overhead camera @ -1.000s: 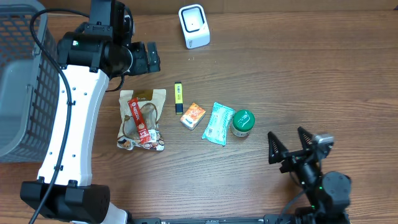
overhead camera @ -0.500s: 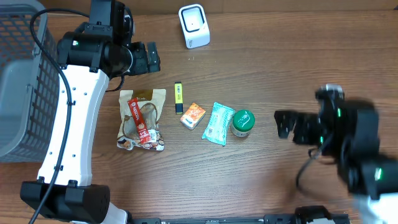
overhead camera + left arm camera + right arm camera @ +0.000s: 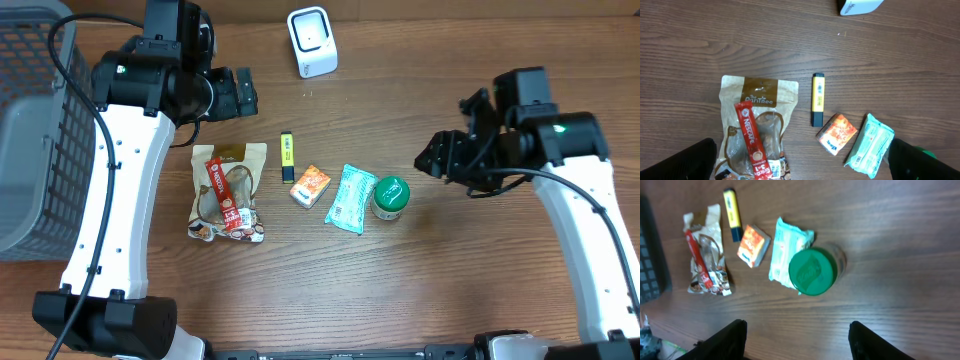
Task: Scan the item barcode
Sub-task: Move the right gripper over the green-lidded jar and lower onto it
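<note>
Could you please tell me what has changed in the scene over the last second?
The right gripper swung up from the lower right of the overhead view and now hovers just right of the green-lidded jar, holding nothing. The left gripper, the jar, tissue pack, orange packet, yellow pen, snack pouch and scanner have not moved.

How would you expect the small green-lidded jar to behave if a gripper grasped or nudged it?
The green-lidded jar looks rigid, so it probably won't deform when squeezed. Its round shape suggests it could roll if tipped over. It stands upright right beside the teal packet, so a push that way would likely shift the packet too.
</note>
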